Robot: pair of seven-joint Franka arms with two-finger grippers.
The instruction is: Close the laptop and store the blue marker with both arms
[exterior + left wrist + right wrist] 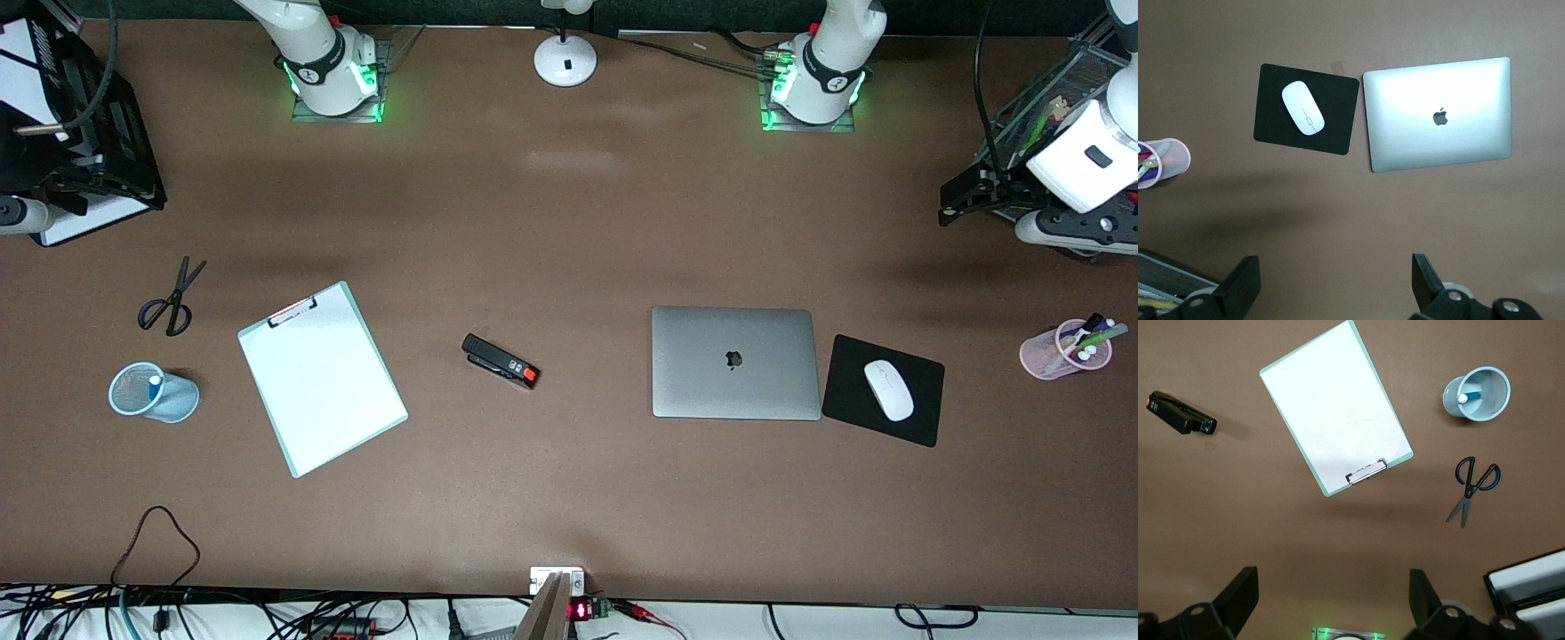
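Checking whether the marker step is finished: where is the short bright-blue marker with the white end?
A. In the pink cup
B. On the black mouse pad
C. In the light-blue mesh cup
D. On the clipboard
C: the short bright-blue marker with the white end stands inside the light-blue mesh cup, near the scissors.

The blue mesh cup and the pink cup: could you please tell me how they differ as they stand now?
The blue mesh cup stands toward the right arm's end of the table; the pink cup stands toward the left arm's end. The blue mesh cup holds only the blue marker; the pink cup holds several mixed-colour markers. Both serve as pen holders.
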